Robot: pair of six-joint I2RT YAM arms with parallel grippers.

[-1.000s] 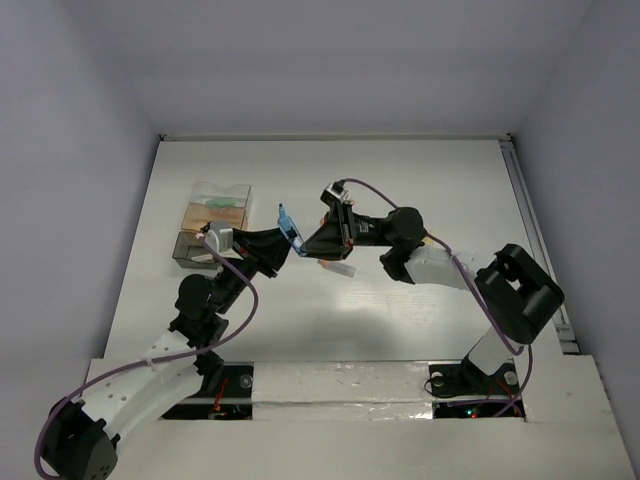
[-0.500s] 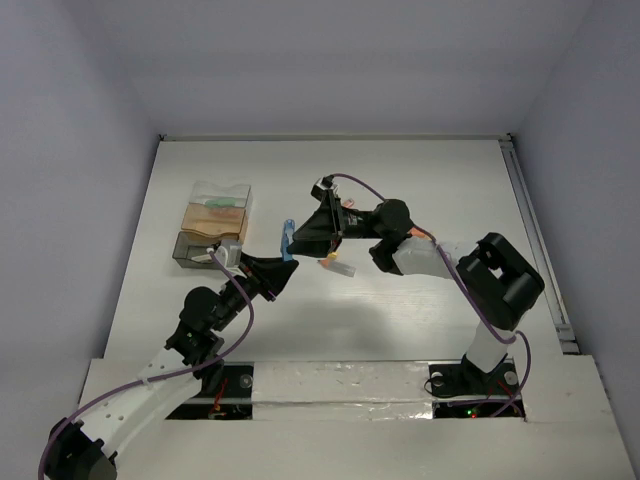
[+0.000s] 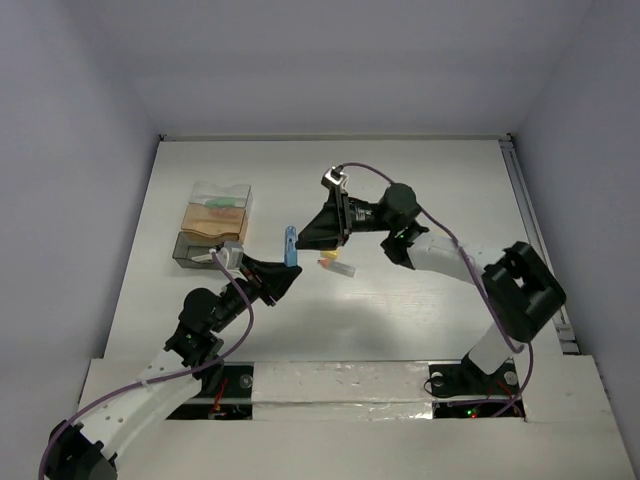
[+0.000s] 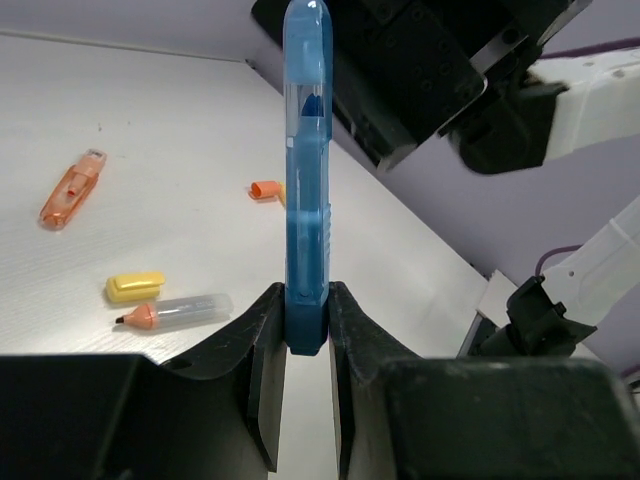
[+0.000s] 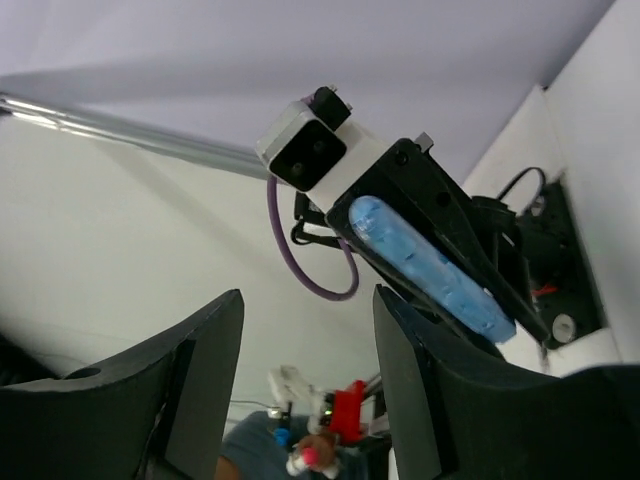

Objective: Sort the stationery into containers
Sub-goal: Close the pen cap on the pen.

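My left gripper (image 4: 305,320) is shut on the lower end of a blue highlighter (image 4: 307,180) and holds it upright above the table. In the top view the highlighter (image 3: 290,247) is just left of my right gripper (image 3: 308,240), which is open and empty, jaws wide apart (image 5: 310,390). It faces the blue highlighter (image 5: 430,265) without touching it. An orange highlighter (image 4: 70,188), a yellow cap (image 4: 135,287), a clear pen with an orange tip (image 4: 180,311) and an orange cap (image 4: 265,189) lie on the table. The clear container (image 3: 220,195), with tan and grey sections, stands far left and holds a green piece (image 3: 222,203).
The right arm (image 4: 420,70) hangs close behind the held highlighter. Loose yellow and clear pieces (image 3: 337,265) lie under the right gripper. A metal rail (image 3: 530,230) runs along the table's right edge. Walls close in the table at the back and sides.
The two grippers met at the blue highlighter a second ago. The left gripper has since drawn back toward the near side with it, and the right gripper is off it, open.
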